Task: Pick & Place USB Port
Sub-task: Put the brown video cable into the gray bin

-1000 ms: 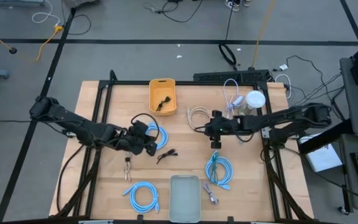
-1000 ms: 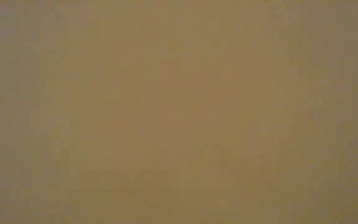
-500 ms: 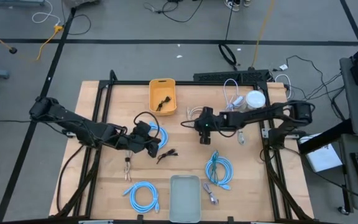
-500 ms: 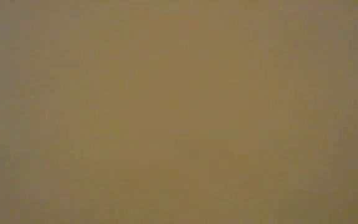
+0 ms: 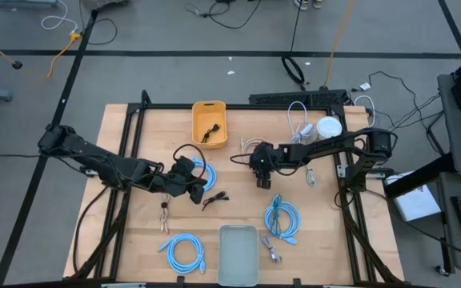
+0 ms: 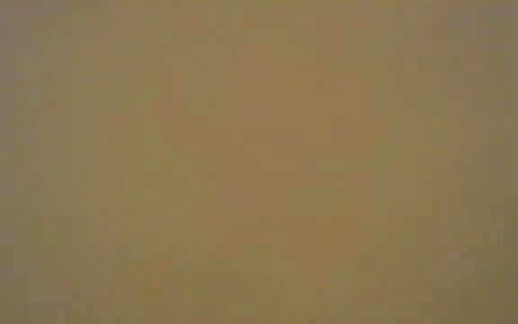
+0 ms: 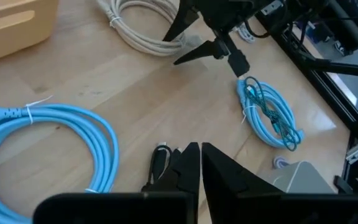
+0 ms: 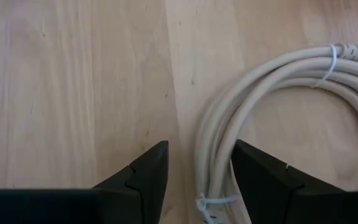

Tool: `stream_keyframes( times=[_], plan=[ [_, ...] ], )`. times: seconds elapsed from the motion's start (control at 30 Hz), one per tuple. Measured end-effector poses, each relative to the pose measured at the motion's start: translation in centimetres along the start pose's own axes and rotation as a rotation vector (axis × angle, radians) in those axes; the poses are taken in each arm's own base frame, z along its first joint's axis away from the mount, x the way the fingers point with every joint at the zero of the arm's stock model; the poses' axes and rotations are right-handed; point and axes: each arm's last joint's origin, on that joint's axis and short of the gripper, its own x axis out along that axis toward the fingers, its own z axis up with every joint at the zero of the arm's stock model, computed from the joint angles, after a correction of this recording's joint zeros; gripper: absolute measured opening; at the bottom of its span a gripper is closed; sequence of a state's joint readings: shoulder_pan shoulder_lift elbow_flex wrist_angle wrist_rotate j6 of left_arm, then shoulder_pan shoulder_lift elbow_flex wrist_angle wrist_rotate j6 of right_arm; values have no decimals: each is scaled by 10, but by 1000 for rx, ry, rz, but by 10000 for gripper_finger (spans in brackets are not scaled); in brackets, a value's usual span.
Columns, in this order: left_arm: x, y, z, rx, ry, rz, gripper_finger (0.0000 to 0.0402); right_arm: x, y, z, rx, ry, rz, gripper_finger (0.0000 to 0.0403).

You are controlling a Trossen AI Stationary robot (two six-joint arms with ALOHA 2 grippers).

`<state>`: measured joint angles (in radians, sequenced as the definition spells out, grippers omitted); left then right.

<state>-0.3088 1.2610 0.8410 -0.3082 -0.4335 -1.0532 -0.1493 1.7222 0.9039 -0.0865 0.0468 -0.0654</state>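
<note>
A short black USB cable (image 5: 214,198) lies on the wooden table, and its plug end (image 7: 160,163) is just beside my left gripper (image 7: 199,145). That gripper (image 5: 195,187) is shut, with nothing between its fingers. It hovers next to a light blue cable coil (image 5: 202,171). My right gripper (image 5: 260,170) is open, slanting down over the near side of a white cable coil (image 5: 251,148). Its fingers stand on either side of the coil's strands (image 8: 219,149), and I see no touch. The low view shows only a blank tan blur.
A yellow bin (image 5: 209,124) with a black cable inside stands at the back centre. A grey tray (image 5: 238,254) sits at the near edge. Other coils lie around: teal (image 5: 282,218), light blue (image 5: 184,252) and white beside a round white thing (image 5: 327,128). Small plugs (image 5: 272,253) lie near the tray.
My right gripper has moved toward the table's left edge and down, ending over the white cable coil, still open. My left gripper has stayed in place, shut.
</note>
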Motion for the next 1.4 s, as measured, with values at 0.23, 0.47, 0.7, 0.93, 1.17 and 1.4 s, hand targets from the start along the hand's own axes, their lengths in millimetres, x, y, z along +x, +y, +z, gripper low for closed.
stream_keyframes(
  times=[0.23, 0.47, 0.7, 0.93, 1.17, 1.4],
  plan=[
    [0, 0, 0, 1, -1, 0, 5, -3, 1, 1, -1, -6, 2, 73],
    [1, 0, 2, -5, -14, 2, 19, -20, 14, 9, 13, -64, 47, 21],
    [10, 7, 23, -242, 50, -69, 15, -76, 41, 19, 13, -145, 74, 10],
    [19, 4, 65, -494, -39, -333, 99, -146, 61, 38, -27, -299, -87, 14],
    [44, 12, 85, -614, 47, -480, 214, -175, 83, 59, -23, -375, -52, 14],
    [60, 14, 84, -652, 44, -477, 260, -167, 101, 59, -42, -356, -72, 14]
  ],
)
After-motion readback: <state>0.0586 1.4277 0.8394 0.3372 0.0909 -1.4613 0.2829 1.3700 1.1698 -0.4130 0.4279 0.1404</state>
